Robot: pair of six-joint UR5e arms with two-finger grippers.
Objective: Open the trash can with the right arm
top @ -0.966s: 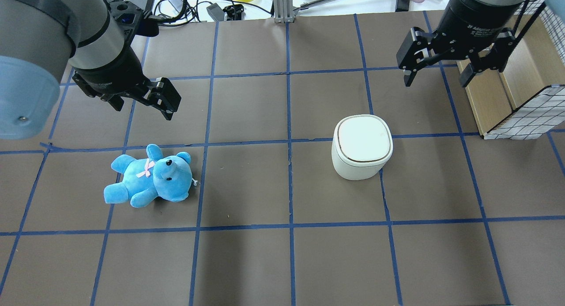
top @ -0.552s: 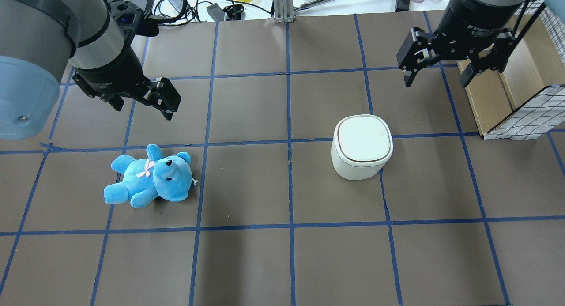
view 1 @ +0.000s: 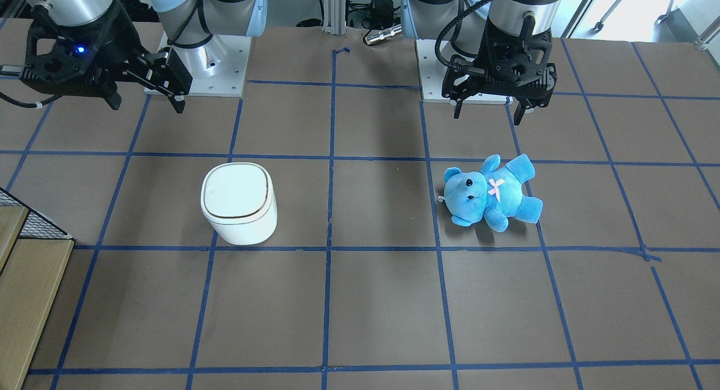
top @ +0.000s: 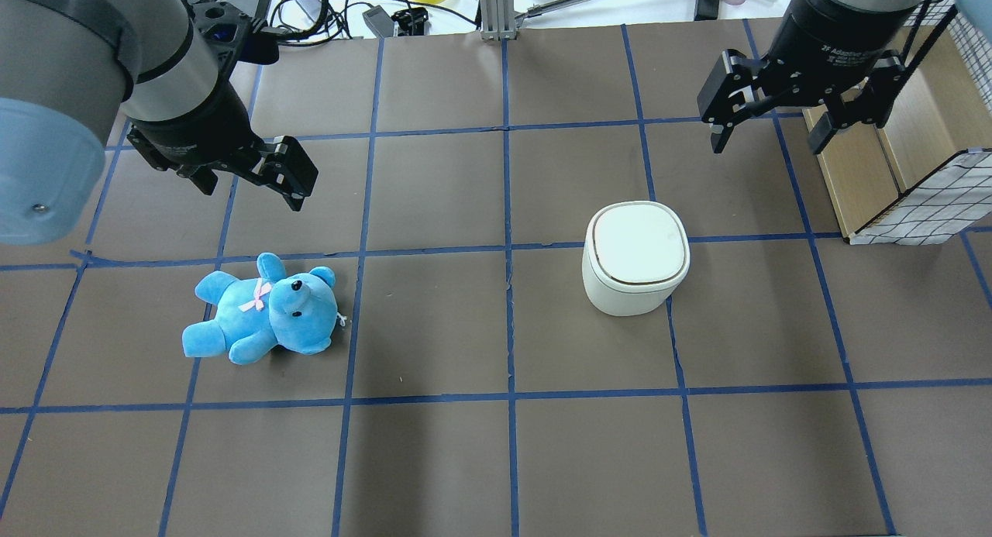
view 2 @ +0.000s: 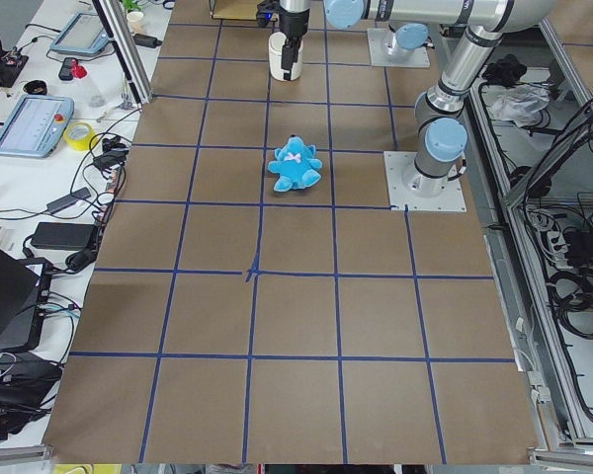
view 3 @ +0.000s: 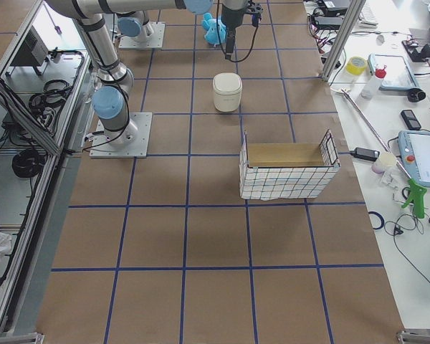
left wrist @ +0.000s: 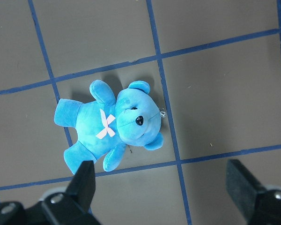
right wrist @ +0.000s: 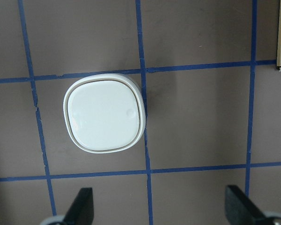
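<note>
Table [top: 434, 328], closed trash can [top: 636, 256], inside unseen

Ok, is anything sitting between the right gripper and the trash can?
No. In the overhead view, only bare table with blue tape lines lies between the open right gripper and the closed trash can; the right wrist view agrees.

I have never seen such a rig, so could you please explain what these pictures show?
Two robot arms stand at a brown table marked with blue tape. One camera looks from behind the robot, one faces it, two watch from the table's ends, one sits on each wrist. On the table: a white trash can, lid shut, a blue teddy bear and a wire-walled box. The left gripper hangs near the bear, the right gripper near the trash can; both are open and empty.
</note>
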